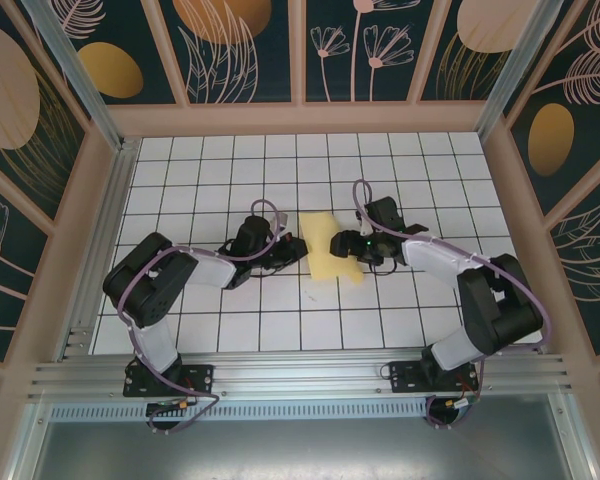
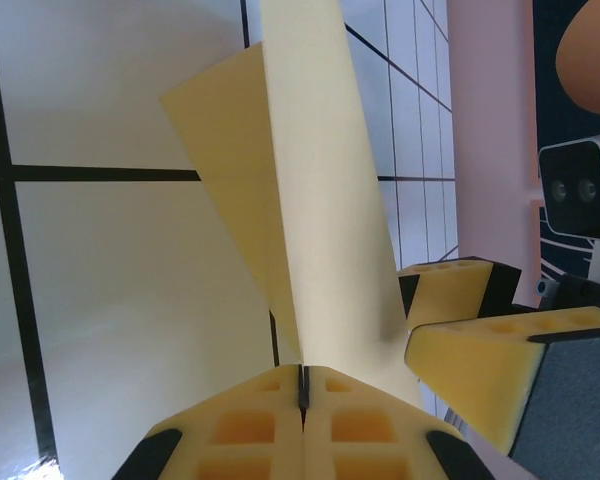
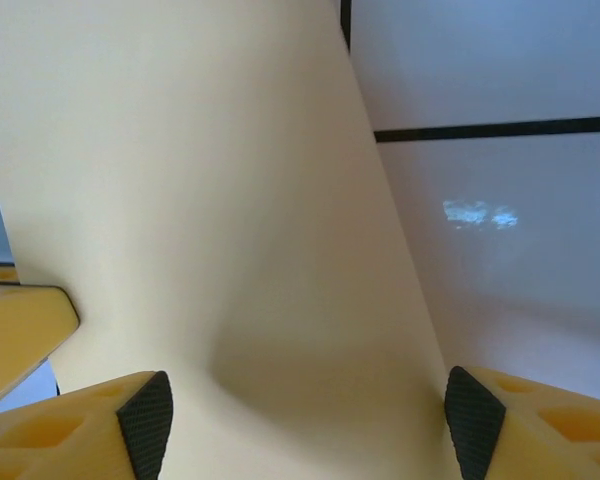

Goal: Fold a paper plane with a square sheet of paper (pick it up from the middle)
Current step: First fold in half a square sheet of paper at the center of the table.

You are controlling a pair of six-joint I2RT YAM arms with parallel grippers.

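Note:
The square sheet of paper (image 1: 330, 256) lies partly folded in the middle of the tiled table, pale yellow, with one flap raised. My left gripper (image 1: 292, 252) is at its left edge; in the left wrist view the gripper (image 2: 302, 388) is shut on a thin fold of the paper (image 2: 310, 200), which rises away from the jaws. My right gripper (image 1: 356, 246) is at the sheet's right side. In the right wrist view that gripper (image 3: 310, 430) is open, jaws wide apart, with the paper (image 3: 210, 200) spread between them. A paper plane is out of view.
The white tiled table (image 1: 230, 170) with black grid lines is boxed in by pinkish frame walls (image 1: 300, 118). The right gripper's yellow fingers (image 2: 470, 350) sit close beside the left jaws. Both arms reach inward and nearly meet at the centre.

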